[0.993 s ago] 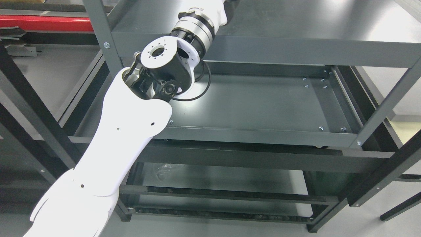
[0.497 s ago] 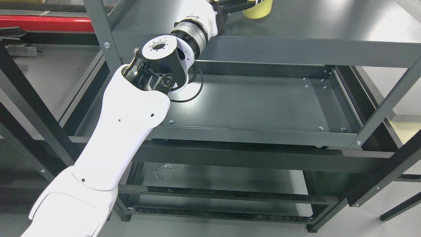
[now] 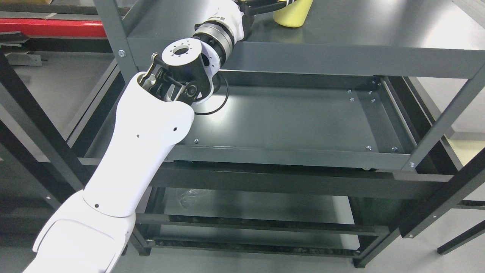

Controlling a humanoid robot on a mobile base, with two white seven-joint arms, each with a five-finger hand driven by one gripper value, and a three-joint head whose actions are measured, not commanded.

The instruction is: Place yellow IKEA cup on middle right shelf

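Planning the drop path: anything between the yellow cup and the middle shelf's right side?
The yellow cup is over the top shelf, whose deck and front lip lie between it and the middle shelf. The left hand, mostly cropped, must bring it out over that lip. The middle shelf's right side shows nothing on it.

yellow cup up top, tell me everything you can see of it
Only the lower part of the yellow cup shows; its top is cut off by the picture's upper edge. It is plain pale yellow with a smooth, matte, plastic-like surface, narrowing slightly toward a rounded base. It looks roughly upright over the dark grey top shelf, near the middle of its front edge; whether the base touches the shelf cannot be told. The left hand reaches it from the left, dark fingers against its side, mostly out of frame.
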